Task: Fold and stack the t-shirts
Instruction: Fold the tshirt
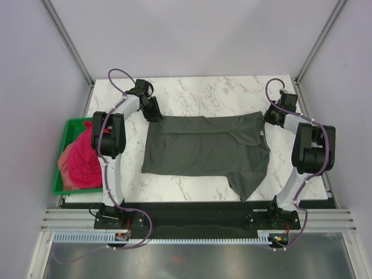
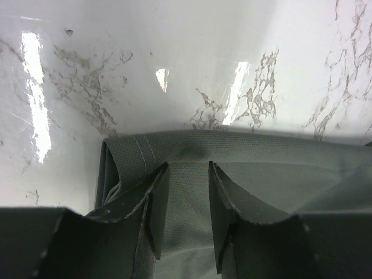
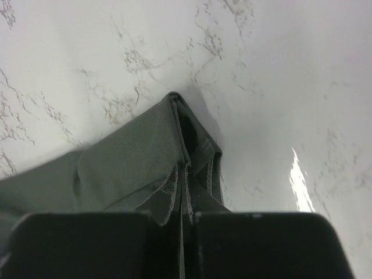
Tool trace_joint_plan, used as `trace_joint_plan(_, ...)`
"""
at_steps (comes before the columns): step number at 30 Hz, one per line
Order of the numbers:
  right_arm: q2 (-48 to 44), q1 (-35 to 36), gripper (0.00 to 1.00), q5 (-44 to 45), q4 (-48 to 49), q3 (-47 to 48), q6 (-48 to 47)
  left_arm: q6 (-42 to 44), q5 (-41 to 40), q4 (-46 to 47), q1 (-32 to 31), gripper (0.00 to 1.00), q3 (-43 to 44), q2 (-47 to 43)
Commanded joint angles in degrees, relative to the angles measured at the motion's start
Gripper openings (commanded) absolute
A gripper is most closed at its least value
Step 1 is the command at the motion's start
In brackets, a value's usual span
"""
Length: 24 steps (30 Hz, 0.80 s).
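T-shirt [image 1: 197, 145] charcoal, fine-knit, creased | table [image 1: 232, 93] glossy veined marble

The table [image 1: 197, 93] has a glossy white marble top with grey veins that reflects the lights. A grey shirt [image 1: 197, 145] lies spread across its middle, with its far edge folded over and one sleeve trailing toward the near edge. A green bin [image 1: 58, 189] sits at the left edge; whether it rests on the top is unclear.
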Motion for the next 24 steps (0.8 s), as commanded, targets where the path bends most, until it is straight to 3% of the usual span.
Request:
trace_joint_plan(1, -7.52, -0.28, 0.0, 6.01, 4.88, -4.69, 3.61, 0.4, -5.6, -0.83, 0.18, 0.42, -2.43, 0.49)
trace_joint_plan(7, -11.23, -0.28, 0.0, 7.96, 8.13, -11.3, 7.58, -0.57, -4.89, -0.92, 0.18, 0.43, -3.04, 0.23)
trace_joint_plan(14, -9.21, -0.28, 0.02, 8.66, 7.7, -11.75, 9.96, 0.04, -3.05, -0.92, 0.18, 0.43, -2.34, -0.47)
trace_joint_plan(21, -12.63, -0.28, 0.16, 16.04, -10.3, -4.45, 15.13, -0.92, 0.37, -1.0, 0.18, 0.48, -1.2, -5.65)
trace_joint_plan(24, -16.94, -0.19, 0.25, 15.78, -10.94, -7.08, 18.12, -1.8, 2.04, -1.0, 0.18, 0.49, -1.72, -8.29)
